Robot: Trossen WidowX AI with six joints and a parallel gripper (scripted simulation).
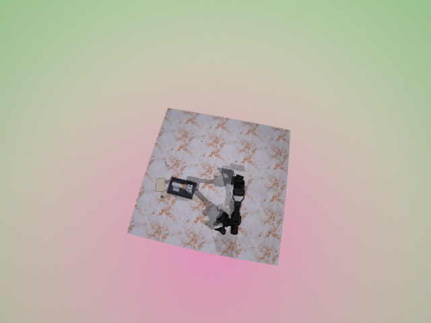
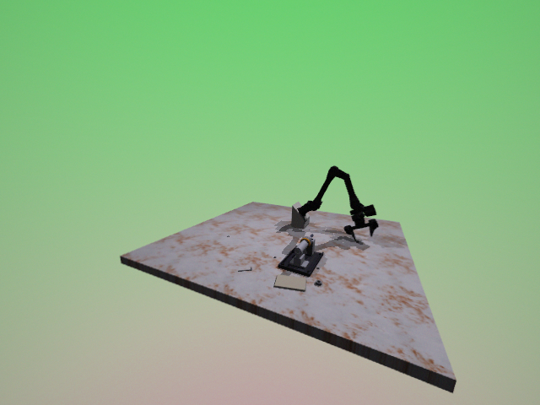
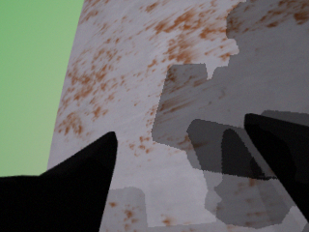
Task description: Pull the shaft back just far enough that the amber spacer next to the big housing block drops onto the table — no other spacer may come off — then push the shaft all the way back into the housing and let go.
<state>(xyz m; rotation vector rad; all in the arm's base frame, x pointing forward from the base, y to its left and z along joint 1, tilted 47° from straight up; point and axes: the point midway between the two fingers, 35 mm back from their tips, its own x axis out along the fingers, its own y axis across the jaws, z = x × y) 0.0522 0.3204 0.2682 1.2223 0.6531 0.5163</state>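
Shaft (image 1: 195,190) (image 2: 311,235), seated in the dark-based fixture (image 1: 169,192) (image 2: 294,269) left of and below centre in the top view, lies up and to the left of the gripper (image 1: 217,224) (image 2: 364,238) (image 3: 181,125) — whose fingers stand wide and hold nothing. Its long axis runs left to right, dipping slightly rightward, with the small outer end seemingly pointing right — so the lone arm probably needs to move up-left

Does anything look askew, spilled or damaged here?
Nothing stands out as damaged or spilled. The amber spacer is on the assembly over the dark tray, and the open pincer hangs away from it, holding nothing.
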